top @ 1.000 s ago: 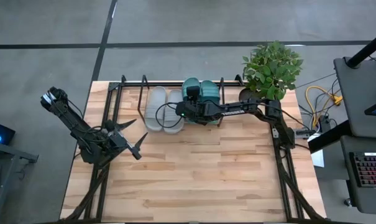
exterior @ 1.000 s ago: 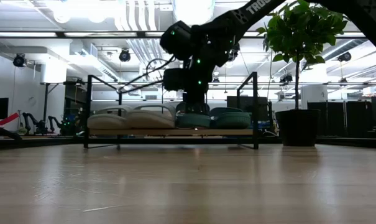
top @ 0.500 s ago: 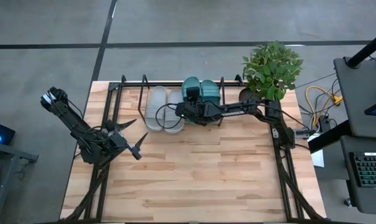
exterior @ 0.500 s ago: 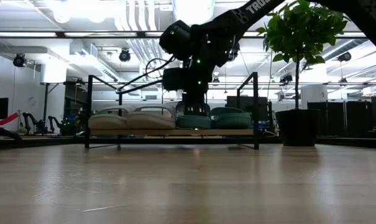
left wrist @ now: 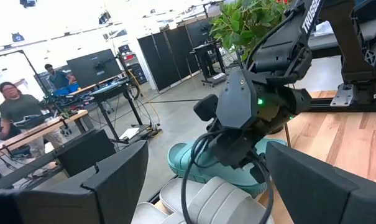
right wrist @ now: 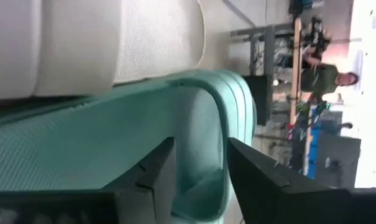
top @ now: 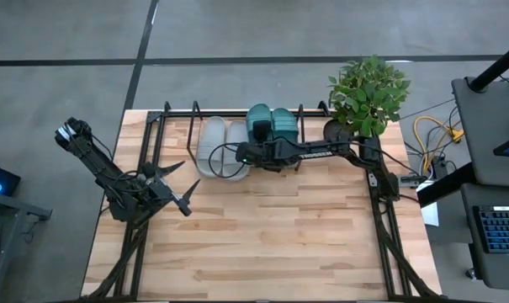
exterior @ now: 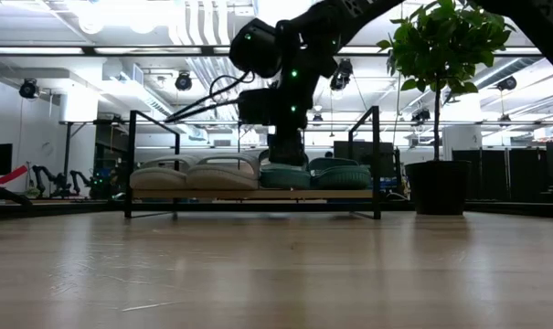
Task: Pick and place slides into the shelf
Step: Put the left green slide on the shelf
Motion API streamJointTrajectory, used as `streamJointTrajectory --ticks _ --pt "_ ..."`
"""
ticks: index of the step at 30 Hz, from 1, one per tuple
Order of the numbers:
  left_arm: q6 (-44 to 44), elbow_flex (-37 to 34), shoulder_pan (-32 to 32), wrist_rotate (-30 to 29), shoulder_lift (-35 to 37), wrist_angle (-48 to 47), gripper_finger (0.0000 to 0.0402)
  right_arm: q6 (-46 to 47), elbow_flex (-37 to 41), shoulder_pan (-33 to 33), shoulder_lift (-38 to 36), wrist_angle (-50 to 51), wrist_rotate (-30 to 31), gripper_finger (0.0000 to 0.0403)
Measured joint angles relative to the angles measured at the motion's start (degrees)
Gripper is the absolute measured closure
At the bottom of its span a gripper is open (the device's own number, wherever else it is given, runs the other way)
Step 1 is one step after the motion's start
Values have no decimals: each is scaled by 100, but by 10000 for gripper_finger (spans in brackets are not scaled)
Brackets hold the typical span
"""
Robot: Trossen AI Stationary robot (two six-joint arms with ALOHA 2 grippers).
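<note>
The shelf (top: 313,110) stands along the table's far edge, and all the slides rest flat on its board (exterior: 258,194). Two light grey slides (top: 212,147) (top: 235,150) lie on the left and two teal slides (top: 259,120) (top: 284,124) on the right. My right gripper (right wrist: 200,163) hangs over the far end of the left teal slide (right wrist: 113,143). Its fingers are open and slant down toward the far edge. My left gripper (top: 185,187) waits open and level over the table's left part, well clear of the shelf. My right gripper's fingers (right wrist: 155,171) stand apart on either side of the left teal slide's curved rim (right wrist: 232,118). I cannot tell whether they still touch it. The slide lies flat on the shelf board.
A potted plant (top: 368,91) stands at the table's far right corner, close beside the shelf's right end. The shelf's black tube frame (exterior: 377,155) rises above the slides. Bare wooden tabletop (top: 271,236) stretches from the shelf to the near edge.
My right hand has stayed above the left teal slide, shifted slightly toward the table's left and tipped a bit. The slide has stayed where it lay on the shelf.
</note>
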State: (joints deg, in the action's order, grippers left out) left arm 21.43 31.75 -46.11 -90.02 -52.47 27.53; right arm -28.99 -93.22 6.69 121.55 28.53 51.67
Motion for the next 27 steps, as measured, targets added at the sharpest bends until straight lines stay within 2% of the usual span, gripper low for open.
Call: streamJointTrajectory --ticks 4,11,14,19,24,27 --pt "0 0 0 0 0 0 93 744 -445 -117 -7 804 -202 252" --pt "0 0 0 0 0 2 93 1507 -1398 -238 -23 1660 -1978 248" --pt "-1 -1 1 0 0 0 93 1403 -1677 -246 -27 1719 -2213 258" --pt "-2 -23 -7 0 0 0 93 812 -1979 -73 -27 1764 -2470 303" --pt "0 -28 -7 0 0 0 93 597 -2322 459 -27 1756 -3351 380" --pt "-2 -28 -7 0 0 0 93 677 -2448 917 -27 1775 -3911 390"
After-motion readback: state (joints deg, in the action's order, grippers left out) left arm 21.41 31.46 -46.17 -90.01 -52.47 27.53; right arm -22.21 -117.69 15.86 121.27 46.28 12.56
